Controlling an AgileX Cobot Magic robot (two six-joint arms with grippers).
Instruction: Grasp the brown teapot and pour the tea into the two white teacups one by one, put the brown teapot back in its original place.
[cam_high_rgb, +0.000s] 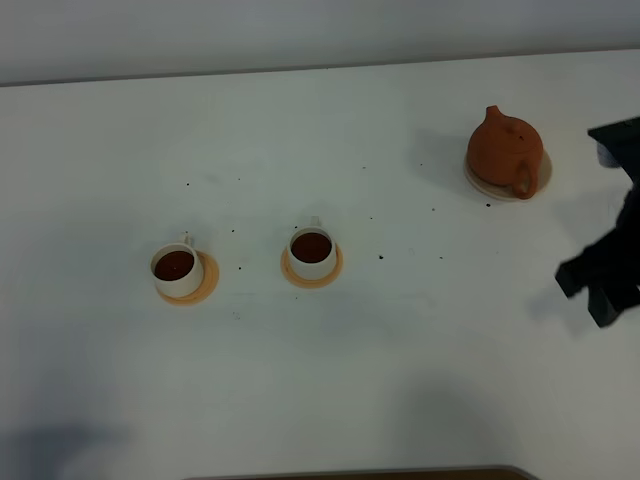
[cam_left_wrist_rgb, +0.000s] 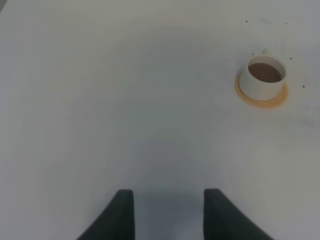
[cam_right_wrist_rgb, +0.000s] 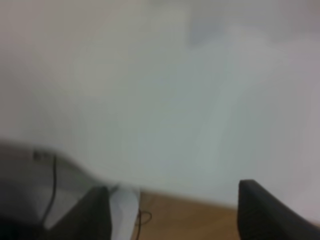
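The brown teapot (cam_high_rgb: 503, 148) stands upright on its pale beige saucer (cam_high_rgb: 542, 178) at the back right of the white table, handle toward the front. The two white teacups (cam_high_rgb: 177, 270) (cam_high_rgb: 312, 252) hold dark tea and stand on orange coasters left of centre. My right gripper (cam_high_rgb: 590, 297) is open and empty, in front of and to the right of the teapot, apart from it; its wrist view (cam_right_wrist_rgb: 175, 210) is blurred and shows only table, floor and some grey equipment with a black cable. My left gripper (cam_left_wrist_rgb: 169, 215) is open and empty over bare table, with one filled cup (cam_left_wrist_rgb: 263, 77) far ahead of it.
Small dark specks dot the white table (cam_high_rgb: 400, 330) around the cups. A dark brown edge (cam_high_rgb: 400, 473) shows at the table's front. The table's far edge (cam_high_rgb: 300, 70) meets a pale wall. The left arm is out of the exterior view.
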